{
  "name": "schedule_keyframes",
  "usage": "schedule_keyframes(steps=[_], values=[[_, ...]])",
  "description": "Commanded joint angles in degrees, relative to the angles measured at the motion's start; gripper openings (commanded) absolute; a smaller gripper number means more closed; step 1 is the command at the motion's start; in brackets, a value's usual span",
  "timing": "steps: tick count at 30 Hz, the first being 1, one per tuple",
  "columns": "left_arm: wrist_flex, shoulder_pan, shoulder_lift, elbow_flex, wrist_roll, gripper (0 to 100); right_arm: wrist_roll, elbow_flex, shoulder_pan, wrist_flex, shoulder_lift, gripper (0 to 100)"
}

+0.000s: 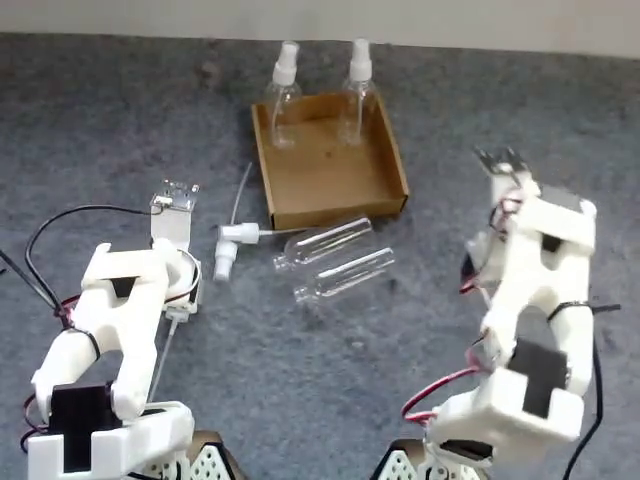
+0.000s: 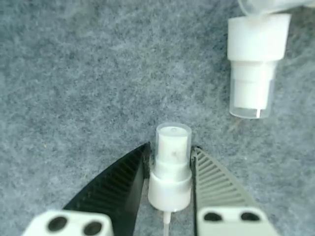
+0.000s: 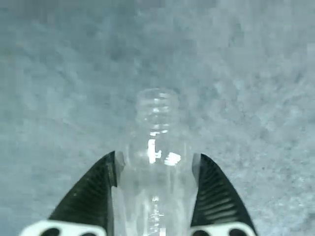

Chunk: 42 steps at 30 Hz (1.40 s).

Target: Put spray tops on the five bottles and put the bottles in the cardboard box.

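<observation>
The cardboard box [image 1: 330,190] sits in the upper middle of the high view, and inside it we see two bottles with spray tops standing at its far wall, one to the left [image 1: 283,105] and one to the right [image 1: 355,100]. Just below the box, two uncapped bottles [image 1: 322,244] [image 1: 345,277] lie on the grey carpet [image 1: 100,120]. Two loose spray tops [image 1: 240,233] [image 1: 226,260] lie to their left. The left gripper [image 2: 170,148] is clamped on a spray top [image 2: 171,184]. The right gripper [image 3: 156,160] is clamped on a clear bottle [image 3: 157,110] with an open neck. A pale wall [image 1: 450,20] runs along the top edge.
</observation>
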Motion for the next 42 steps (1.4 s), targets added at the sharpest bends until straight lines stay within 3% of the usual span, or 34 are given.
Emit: schedule_keyframes(steps=[1,7,13,21,26,34,42], values=[[0.0,0.57,-1.01,-4.97,-0.18,1,-5.01,-4.7,-9.1,2.24,-9.1,0.3],[11.96,0.57,-1.1,-20.44,2.64,1,-14.24,-1.98,-22.9,1.45,-23.78,0.3],[21.98,0.84,-3.38,-37.05,4.92,1,-20.57,9.19,-38.37,-6.29,-37.41,0.3],[24.09,0.92,-22.11,-39.69,6.77,1,-21.71,28.79,-47.87,-19.82,-49.98,0.3],[23.56,1.19,-31.78,-39.34,17.05,1,-21.71,34.68,-50.42,-22.55,-53.76,0.3],[9.67,6.11,-46.37,-24.4,35.96,1,-21.63,37.41,-57.98,-22.37,-54.29,0.3],[-0.7,6.2,-68.44,-3.82,38.33,1,-21.63,39.6,-61.41,-22.55,-54.29,0.4]])
